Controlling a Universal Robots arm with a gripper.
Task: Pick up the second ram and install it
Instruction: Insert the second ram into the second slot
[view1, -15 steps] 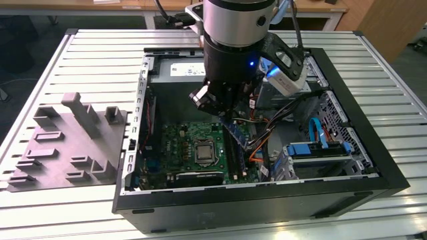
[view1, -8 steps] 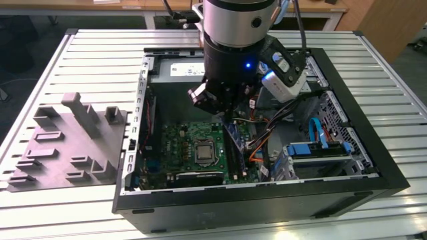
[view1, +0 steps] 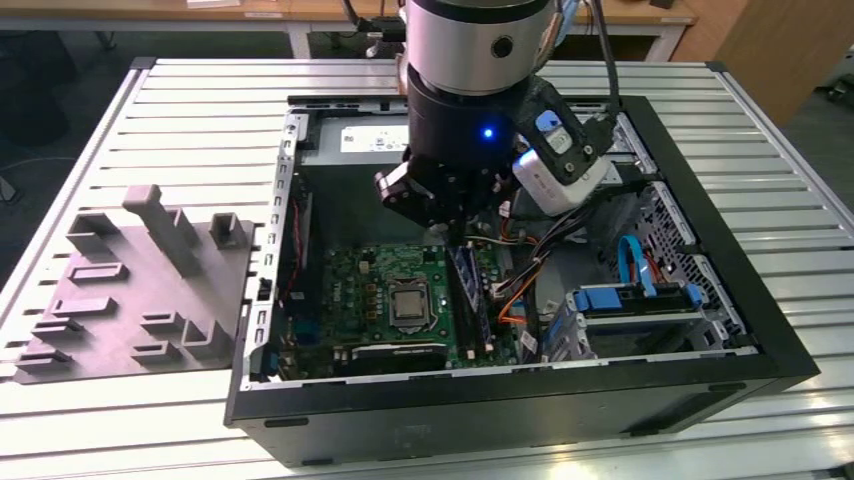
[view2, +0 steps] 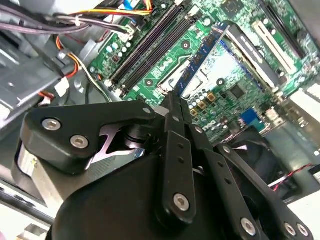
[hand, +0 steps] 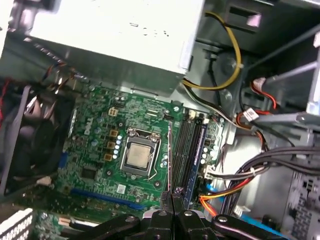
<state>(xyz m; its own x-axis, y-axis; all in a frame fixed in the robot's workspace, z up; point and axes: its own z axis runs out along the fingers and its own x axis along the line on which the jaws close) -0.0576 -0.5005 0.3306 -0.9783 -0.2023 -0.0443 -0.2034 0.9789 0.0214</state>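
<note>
Blue-green second ram (view1: 465, 275) stands on edge near centre frame in the exterior view, inside the open black case (view1: 534, 395). Its long axis runs from upper to lower in that frame, drifting slightly right toward the bottom, with flat faces turned to the exterior view's left and right. It is parallel to the black slots (hand: 186, 150).

I see the tool (view1: 455, 238) pinched narrow on the thin board in both wrist views. In the first wrist view the board lies between the CPU socket (hand: 136, 156) and the slots, over the green motherboard (view1: 354, 285). Seated or not, I cannot tell. The case rests on the slatted metal desk (view1: 200, 130).
</note>
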